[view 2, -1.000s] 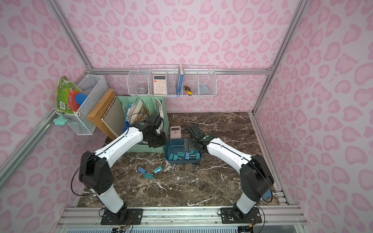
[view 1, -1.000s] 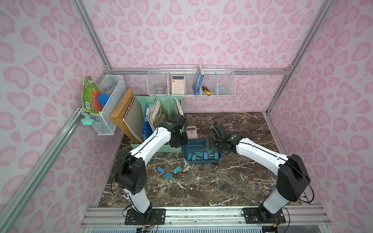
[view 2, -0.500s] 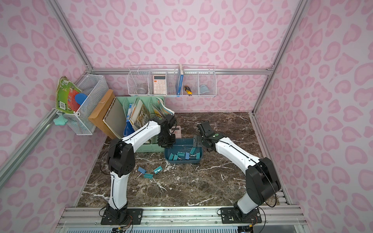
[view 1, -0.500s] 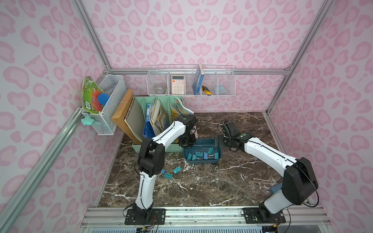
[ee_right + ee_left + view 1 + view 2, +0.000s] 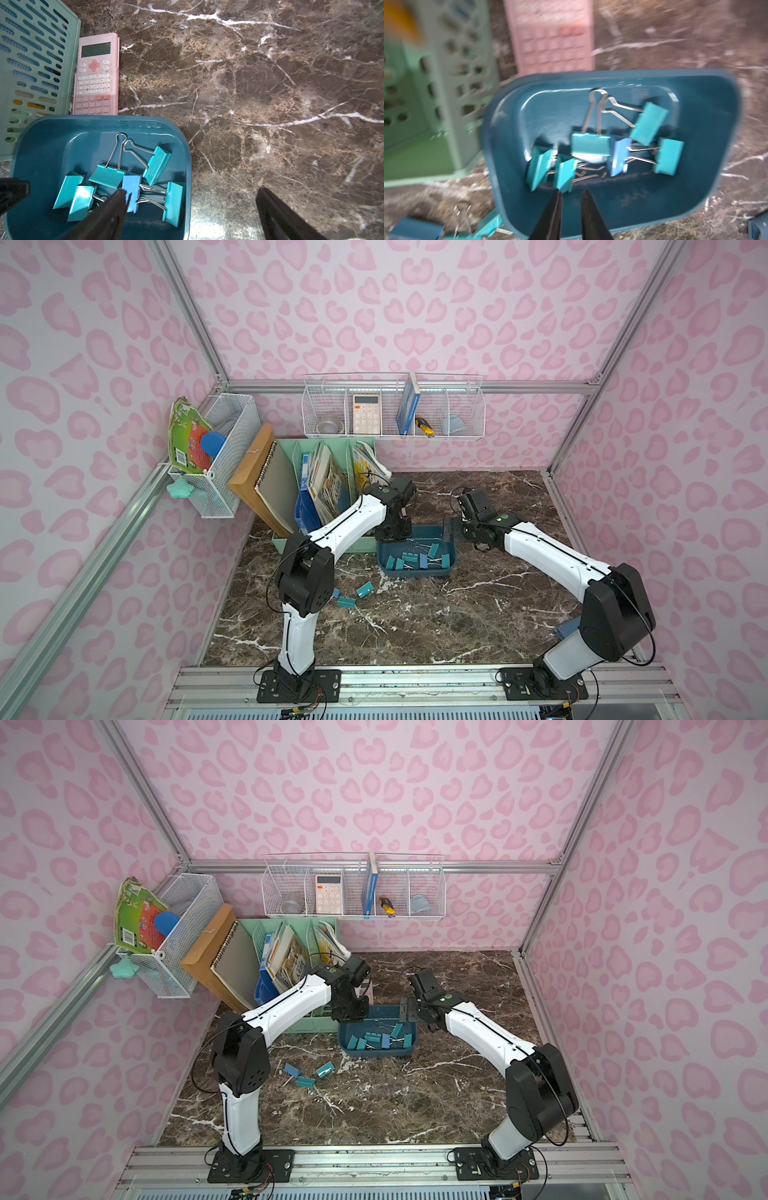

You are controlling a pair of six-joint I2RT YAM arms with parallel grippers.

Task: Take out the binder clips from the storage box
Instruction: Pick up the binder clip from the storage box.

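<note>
Marble tabletop (image 5: 374, 1094) holds three binder clips (image 5: 325, 1070); six lie in storage box (image 5: 41, 128).

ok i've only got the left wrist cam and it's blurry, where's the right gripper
Observer: The right gripper hangs wide open at one end of the storage box, one finger over the box, the other over bare table.
Operator: how many are out already
Observer: Three binder clips lie on the table in front of the box, toward the left arm: two teal, one blue.
Operator: are the arms close
Observer: No, your left gripper is at the box end by the mint organizer, the right at the opposite end.
</note>
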